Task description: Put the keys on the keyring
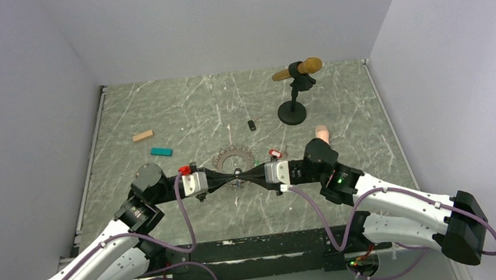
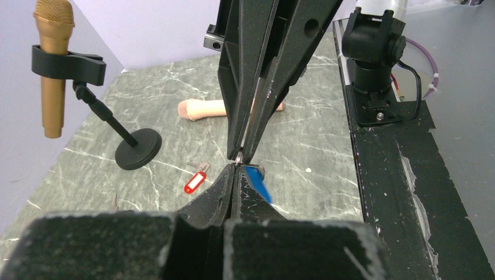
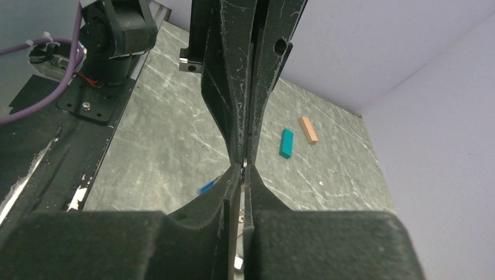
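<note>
My two grippers meet tip to tip above the table's middle. The left gripper is shut, and the blue key hangs by its small metal ring from those tips. The right gripper faces it with a narrow gap between its jaws, and the ring sits right at its tips. The keyring, a loop of grey-brown chain, lies on the table just beyond the tips. A red key lies loose on the table to the right of the chain.
A gold microphone on a black round-based stand stands at the back right. A black key tag, a teal block, a wooden block and a flesh-coloured microphone lie around.
</note>
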Action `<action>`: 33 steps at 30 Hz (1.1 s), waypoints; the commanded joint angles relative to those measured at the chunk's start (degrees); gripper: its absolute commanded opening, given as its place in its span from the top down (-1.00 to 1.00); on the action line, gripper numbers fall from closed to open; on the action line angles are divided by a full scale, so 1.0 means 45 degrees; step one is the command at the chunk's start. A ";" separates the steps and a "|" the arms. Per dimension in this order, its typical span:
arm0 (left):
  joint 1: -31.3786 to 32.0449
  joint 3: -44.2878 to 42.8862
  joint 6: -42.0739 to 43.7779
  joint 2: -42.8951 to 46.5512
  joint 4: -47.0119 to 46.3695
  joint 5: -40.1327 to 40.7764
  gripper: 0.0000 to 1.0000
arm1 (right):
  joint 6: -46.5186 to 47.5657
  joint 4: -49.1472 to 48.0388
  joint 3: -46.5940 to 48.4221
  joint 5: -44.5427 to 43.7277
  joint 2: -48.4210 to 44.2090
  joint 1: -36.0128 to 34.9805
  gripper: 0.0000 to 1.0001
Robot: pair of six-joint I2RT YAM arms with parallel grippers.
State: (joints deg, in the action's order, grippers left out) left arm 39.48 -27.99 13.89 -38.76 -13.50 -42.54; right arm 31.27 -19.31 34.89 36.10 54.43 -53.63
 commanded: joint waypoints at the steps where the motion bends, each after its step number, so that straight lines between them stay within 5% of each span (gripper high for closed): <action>1: 0.0075 -0.0032 0.0243 0.0333 -0.0473 0.0136 1.00 | -0.0026 0.0262 0.0569 0.0188 -0.0119 -0.0077 0.64; 11: 0.0085 -0.0088 0.0302 0.0255 -0.0368 0.0019 1.00 | -0.0070 0.0312 0.0661 -0.0067 -0.0222 -0.0085 0.47; 33: 0.0517 -0.0896 0.1483 0.0040 0.1837 0.1588 1.00 | 0.0689 0.2092 0.1422 -0.0099 0.0065 -0.0080 0.57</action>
State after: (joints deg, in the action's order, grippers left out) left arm 40.88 -28.25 16.99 -38.52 -9.45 -39.18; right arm 32.47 -13.15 37.76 36.01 54.43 -53.69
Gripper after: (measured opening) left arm 0.009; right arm 0.218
